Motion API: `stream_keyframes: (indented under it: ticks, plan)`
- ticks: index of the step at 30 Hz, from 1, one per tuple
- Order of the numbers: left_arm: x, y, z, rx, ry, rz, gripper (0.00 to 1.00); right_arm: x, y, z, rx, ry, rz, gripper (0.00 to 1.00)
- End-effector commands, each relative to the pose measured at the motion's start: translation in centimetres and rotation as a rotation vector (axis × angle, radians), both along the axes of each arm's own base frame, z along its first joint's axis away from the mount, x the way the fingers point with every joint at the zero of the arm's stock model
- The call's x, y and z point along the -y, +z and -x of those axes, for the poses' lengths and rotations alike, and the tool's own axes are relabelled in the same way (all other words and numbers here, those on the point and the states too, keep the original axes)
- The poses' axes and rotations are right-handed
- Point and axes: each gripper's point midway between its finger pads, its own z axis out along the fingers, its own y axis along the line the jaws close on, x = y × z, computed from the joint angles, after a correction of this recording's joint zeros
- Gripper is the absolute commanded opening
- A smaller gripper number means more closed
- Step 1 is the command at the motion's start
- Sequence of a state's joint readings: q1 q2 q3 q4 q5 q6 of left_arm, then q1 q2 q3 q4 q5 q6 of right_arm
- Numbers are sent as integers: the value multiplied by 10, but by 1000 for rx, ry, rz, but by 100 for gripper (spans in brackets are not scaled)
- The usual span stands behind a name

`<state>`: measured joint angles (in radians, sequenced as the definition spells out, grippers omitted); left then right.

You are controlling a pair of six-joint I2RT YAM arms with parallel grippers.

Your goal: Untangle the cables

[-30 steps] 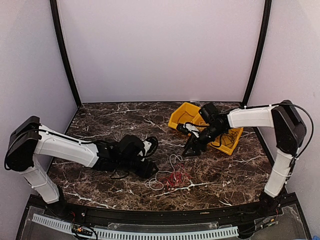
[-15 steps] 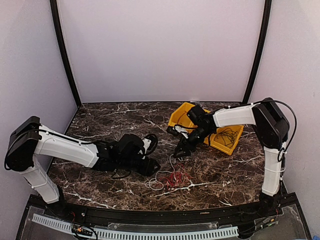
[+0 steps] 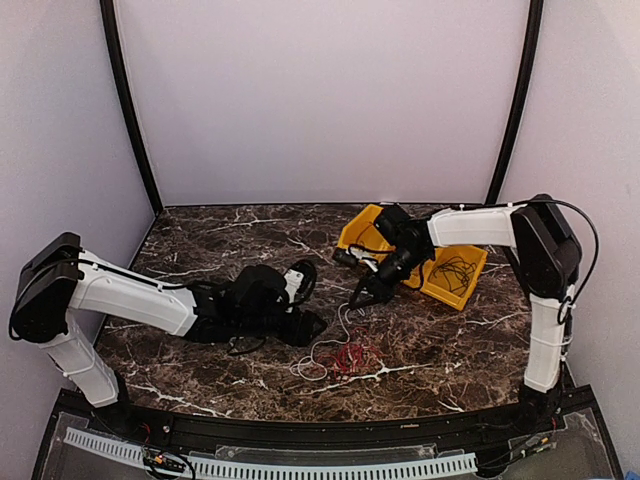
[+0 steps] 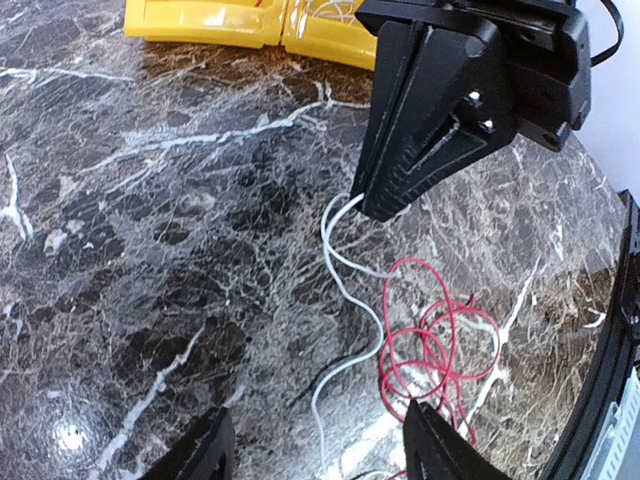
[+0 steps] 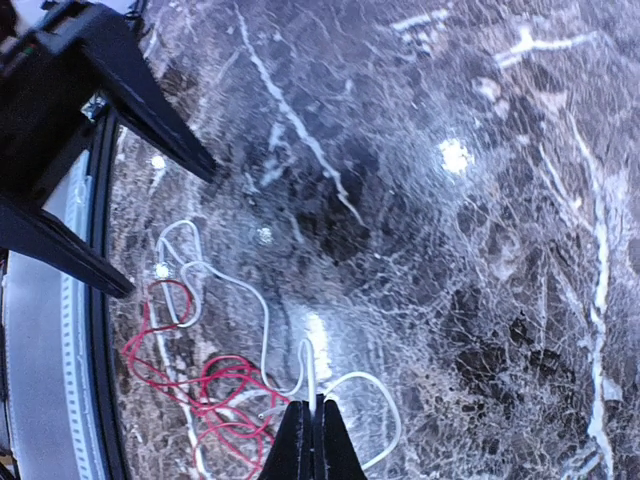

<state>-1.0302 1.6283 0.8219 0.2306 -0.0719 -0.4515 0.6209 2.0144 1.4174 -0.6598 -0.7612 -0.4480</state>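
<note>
Nearest us, at six o'clock on the dark, white-veined marble tabletop [image 3: 200, 250], lies the bundle of cables. A thin red wire [image 4: 430, 345] is coiled in overlapping loops, and a thin white wire [image 4: 345, 290] threads through it and runs out toward twelve. We can't pick out a black wire in the heap for certain.

At about ten o'clock of the heap the left gripper [image 4: 320, 410] hangs low over the table, jaws spread wide with nothing between them. We read that as standing by to pin or take the red coil while the other arm pulls.

A little farther out, at twelve o'clock of the heap, the right gripper [image 5: 312, 405] has its jaws pressed together on the white wire. It has taken a free loop away from the red knot, which looks to us like the sensible spot for drawing the strand clear without dragging the whole tangle.

Farthest off, at two o'clock, the yellow plastic bin [image 3: 358, 232] holds some thin dark wires. We take it for the drop spot for freed cables.
</note>
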Motion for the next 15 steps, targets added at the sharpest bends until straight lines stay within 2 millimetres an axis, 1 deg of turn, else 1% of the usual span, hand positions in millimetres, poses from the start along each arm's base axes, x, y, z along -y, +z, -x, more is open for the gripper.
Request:
stream_keyframes:
  ticks: [1, 2, 4, 6, 7, 8, 9, 10, 11, 12, 13, 14, 15]
  plan:
    - [15, 39, -11, 148, -28, 140, 61, -14, 87, 12, 83, 61, -165, 0]
    - [20, 51, -14, 180, -30, 182, 61, -14, 97, 14, 91, 66, -178, 0]
    - [29, 62, -18, 215, -43, 222, 63, -15, 114, 17, 105, 70, -197, 0]
    - [42, 66, -20, 235, -77, 251, 63, -15, 129, 21, 122, 78, -214, 0]
    - [49, 73, -22, 249, -86, 269, 63, -15, 136, 22, 130, 82, -224, 0]
    - [54, 70, -23, 248, -100, 276, 61, -14, 142, 25, 134, 88, -233, 0]
    - [60, 76, -25, 264, -106, 292, 59, -14, 148, 28, 138, 101, -243, 0]
    - [64, 67, -28, 258, -105, 275, 56, -12, 154, 32, 137, 112, -253, 0]
    - [67, 69, -33, 267, -95, 274, 55, -11, 161, 36, 142, 125, -265, 0]
    - [70, 58, -36, 259, -92, 253, 52, -10, 169, 39, 148, 139, -282, 0]
    - [73, 57, -38, 266, -90, 251, 51, -9, 178, 43, 154, 150, -300, 0]
    - [74, 47, -40, 258, -90, 234, 44, -7, 188, 46, 165, 160, -318, 0]
    - [76, 45, -41, 262, -89, 239, 39, -6, 198, 48, 185, 168, -332, 0]
